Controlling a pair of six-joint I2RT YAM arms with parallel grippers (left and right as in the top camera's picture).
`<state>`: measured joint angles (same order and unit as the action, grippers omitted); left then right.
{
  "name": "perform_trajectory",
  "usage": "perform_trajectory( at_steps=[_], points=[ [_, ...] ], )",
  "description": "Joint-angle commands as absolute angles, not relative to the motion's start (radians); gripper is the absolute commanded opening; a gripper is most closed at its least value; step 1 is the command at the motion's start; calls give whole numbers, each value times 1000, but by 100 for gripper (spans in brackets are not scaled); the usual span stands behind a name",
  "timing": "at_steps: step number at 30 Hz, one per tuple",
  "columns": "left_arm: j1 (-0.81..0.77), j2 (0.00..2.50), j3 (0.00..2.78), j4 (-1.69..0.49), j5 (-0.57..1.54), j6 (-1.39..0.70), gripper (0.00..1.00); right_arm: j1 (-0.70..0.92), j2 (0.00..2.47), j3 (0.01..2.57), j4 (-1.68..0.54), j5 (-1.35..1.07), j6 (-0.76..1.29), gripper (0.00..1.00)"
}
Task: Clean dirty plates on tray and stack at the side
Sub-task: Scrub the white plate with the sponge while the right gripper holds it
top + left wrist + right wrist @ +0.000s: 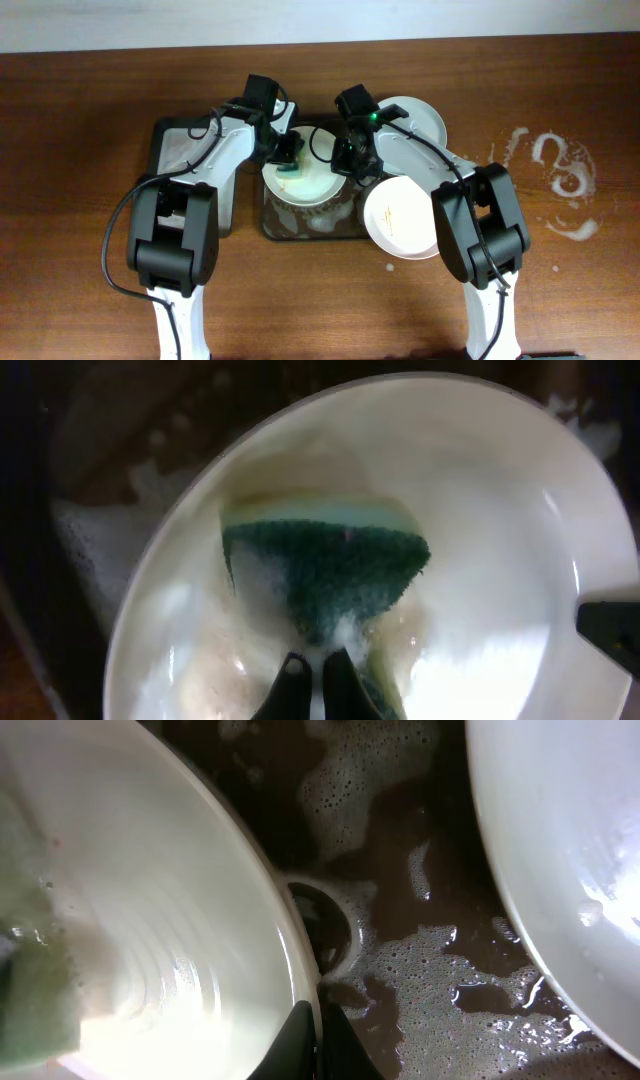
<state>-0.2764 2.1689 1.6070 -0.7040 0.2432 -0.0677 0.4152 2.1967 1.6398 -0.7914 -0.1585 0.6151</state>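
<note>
A white plate [312, 185] lies tilted on the wet, sudsy dark tray [300, 228]. My left gripper [289, 158] is shut on a green sponge [335, 570] and presses it on the plate's soapy inside [490, 510], with the fingertips [312, 665] at the sponge's lower end. My right gripper [350, 165] is shut on this plate's right rim [300, 970], one finger inside and one outside [316, 1020]. A second plate [400, 218] with faint orange marks sits at the tray's right front. The third plate [420, 118] lies behind the right arm.
A smaller pale tray with a dark rim [178, 150] lies left of the main tray, under my left arm. White suds spatter [560, 180] marks the wooden table at the far right. In the right wrist view, foamy water covers the tray floor [430, 980], and another plate's edge [560, 850] is close on the right.
</note>
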Motion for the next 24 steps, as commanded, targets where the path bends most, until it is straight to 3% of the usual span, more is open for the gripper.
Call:
perform_trajectory(
  at_steps=[1, 3, 8, 13, 17, 21, 24],
  points=[
    [-299, 2214, 1604, -819, 245, -6, 1, 418, 2215, 1638, -796, -150, 607, 4],
    [-300, 2214, 1604, -846, 173, -7, 1, 418, 2215, 1638, -796, -150, 607, 4],
    [-297, 2214, 1604, -659, -195, -146, 1, 418, 2215, 1638, -796, -153, 607, 4],
    [-301, 2222, 1604, -539, -203, -145, 1, 418, 2215, 1638, -794, -153, 607, 4],
    [-301, 2224, 1604, -741, 34, -60, 1, 418, 2215, 1638, -792, -153, 607, 4],
    [-301, 2223, 1604, -959, 493, 228, 1, 418, 2215, 1638, -792, -153, 607, 4],
    [-301, 2223, 1604, -920, 498, 234, 1, 418, 2215, 1638, -791, -153, 607, 4]
  ],
)
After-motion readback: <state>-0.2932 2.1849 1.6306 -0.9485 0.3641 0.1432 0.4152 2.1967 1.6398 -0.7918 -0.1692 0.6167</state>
